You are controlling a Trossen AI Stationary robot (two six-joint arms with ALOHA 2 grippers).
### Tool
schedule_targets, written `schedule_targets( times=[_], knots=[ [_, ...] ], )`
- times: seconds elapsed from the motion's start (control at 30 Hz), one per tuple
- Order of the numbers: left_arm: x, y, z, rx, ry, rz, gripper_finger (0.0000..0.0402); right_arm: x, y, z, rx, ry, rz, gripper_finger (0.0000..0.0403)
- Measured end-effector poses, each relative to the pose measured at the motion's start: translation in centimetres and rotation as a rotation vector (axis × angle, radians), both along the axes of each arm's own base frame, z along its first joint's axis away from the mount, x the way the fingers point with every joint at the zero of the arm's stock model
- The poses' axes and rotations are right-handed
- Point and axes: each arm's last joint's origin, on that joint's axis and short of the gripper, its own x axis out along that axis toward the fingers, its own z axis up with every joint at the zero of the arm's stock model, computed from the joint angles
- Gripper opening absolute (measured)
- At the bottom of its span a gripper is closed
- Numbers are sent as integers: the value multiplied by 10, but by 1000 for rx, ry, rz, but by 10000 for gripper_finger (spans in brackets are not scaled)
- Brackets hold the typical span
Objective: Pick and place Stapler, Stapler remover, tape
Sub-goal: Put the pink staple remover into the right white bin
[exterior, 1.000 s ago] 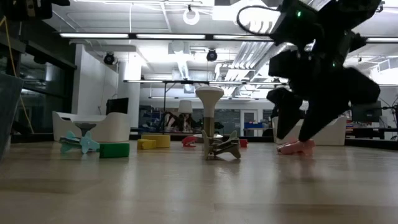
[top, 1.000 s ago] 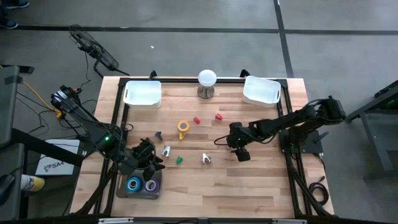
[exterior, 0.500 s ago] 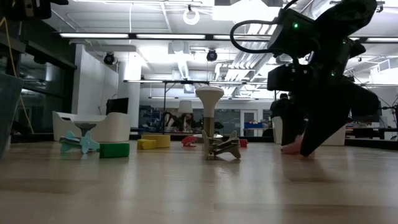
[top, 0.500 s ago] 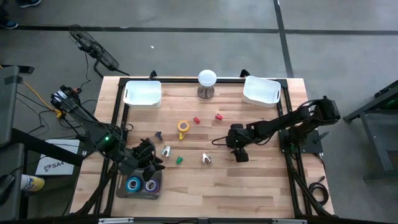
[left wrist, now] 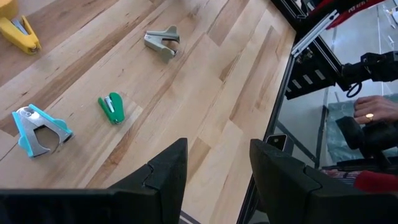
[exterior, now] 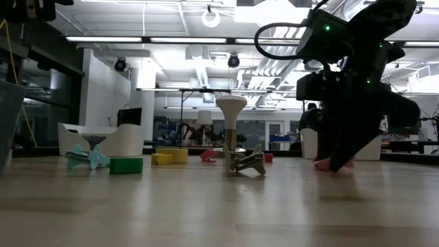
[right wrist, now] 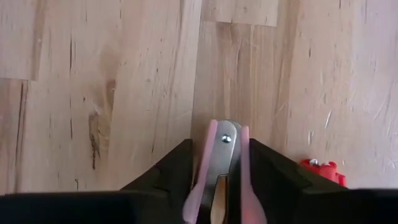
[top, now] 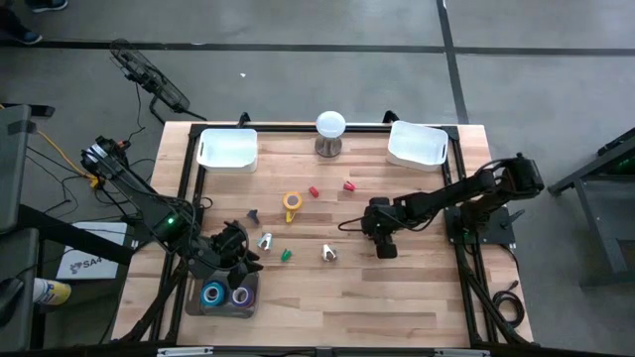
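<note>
My right gripper (top: 383,246) is down at the table right of centre, shut on a pink staple remover (right wrist: 222,163); the low view shows the pink remover (exterior: 336,165) under the fingers. My left gripper (top: 241,256) is open and hovers at the table's left, just beyond a dark tray (top: 194,303) holding a blue tape roll (top: 213,294) and a purple one (top: 240,295). A yellow stapler (top: 291,204), a green stapler (top: 286,255), a blue staple remover (top: 265,240) and a grey staple remover (top: 329,254) lie on the wood. My right gripper pinches the pink staple remover between its two fingers, one finger (right wrist: 180,174) on each pink outer side (right wrist: 207,155), behind the metal hinge (right wrist: 225,138). The fingers come from above, pointing down. The remover sits on the table.
Two white bins (top: 227,149) (top: 416,144) stand at the far corners with a white-topped stand (top: 330,134) between them. Two small red staplers (top: 315,191) (top: 349,185) and a dark remover (top: 253,213) lie mid-table. A person's hand (left wrist: 367,115) shows beyond the table's edge.
My right gripper has come down onto the table over the pink staple remover and its fingers, apart a second ago, have shut on the remover. The remover has stayed on the wood.
</note>
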Motion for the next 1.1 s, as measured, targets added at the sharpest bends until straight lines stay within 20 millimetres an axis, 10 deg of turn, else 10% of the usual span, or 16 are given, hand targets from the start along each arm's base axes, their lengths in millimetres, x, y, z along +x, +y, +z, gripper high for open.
schedule_targets(
  times=[0.5, 1.1],
  knots=[
    [0, 0, 0, -7, -4, 7, 170, 14, -11, 46, -50, 6, -59, 83],
    [1, 0, 2, -39, -23, 56, 170, -18, -131, 87, -123, 261, -598, 83]
  ],
)
